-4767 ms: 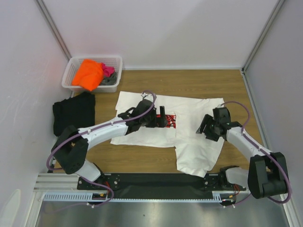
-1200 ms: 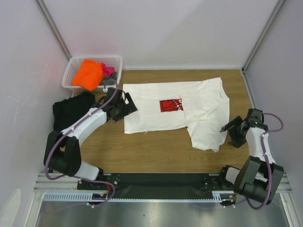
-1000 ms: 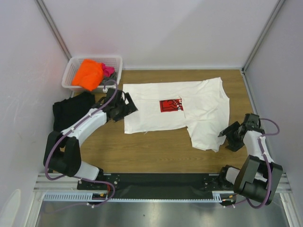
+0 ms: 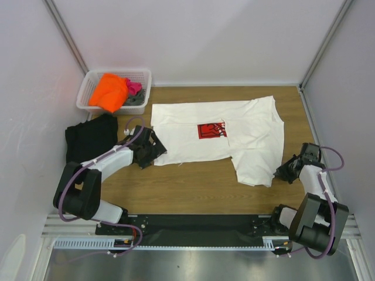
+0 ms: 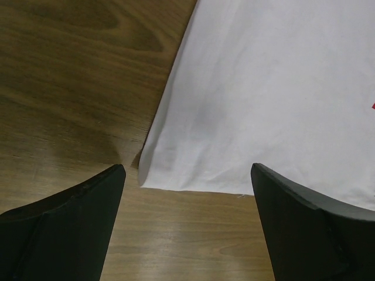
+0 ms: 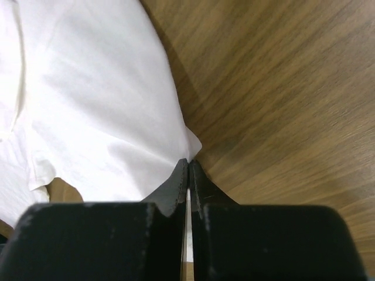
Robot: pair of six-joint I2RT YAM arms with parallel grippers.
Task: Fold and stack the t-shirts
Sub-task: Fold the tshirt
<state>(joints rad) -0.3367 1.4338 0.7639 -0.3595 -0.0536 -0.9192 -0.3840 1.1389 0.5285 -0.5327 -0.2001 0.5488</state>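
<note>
Your right pincer (image 6: 188,167) is clamped tight on the near-right tip of the white t-shirt (image 6: 99,99). In its wrist view the two black fingers meet, with only a thin sliver of white cloth between them. Your left pincer (image 5: 186,175) stands wide and holds nothing. It sits low over the shirt's near-left corner, its left finger over bare wood and its right finger over cloth.

From that I judge you are at the start of a fold on the white shirt: one corner is taken, and the other is lined up but not yet gripped. The next move calls for bringing the left pincer down on its corner and closing so it catches cloth rather than just scraping the desk (image 4: 193,187). Then lift both ends together so the cloth carries over evenly and does not drag into a crease.

The shirt is thin, matte, limp cloth, spread mostly flat across the middle of the desk. It is roughly oblong, with a flap jutting toward the near right where your right pincer has it. Soft wrinkles run through that flap. The small red-and-black chest graphic (image 4: 212,130) faces up near the centre. The desk is smooth, with a wood grain.

To the left, apart from the white shirt, the black t-shirt (image 4: 91,137) lies in a compact dark bundle. At the far left, the white lattice basket (image 4: 87,93) holds the orange t-shirt (image 4: 109,91) heaped on top. The pink t-shirt (image 4: 135,88) and the grey t-shirt (image 4: 136,100) are crumpled beside it.
</note>
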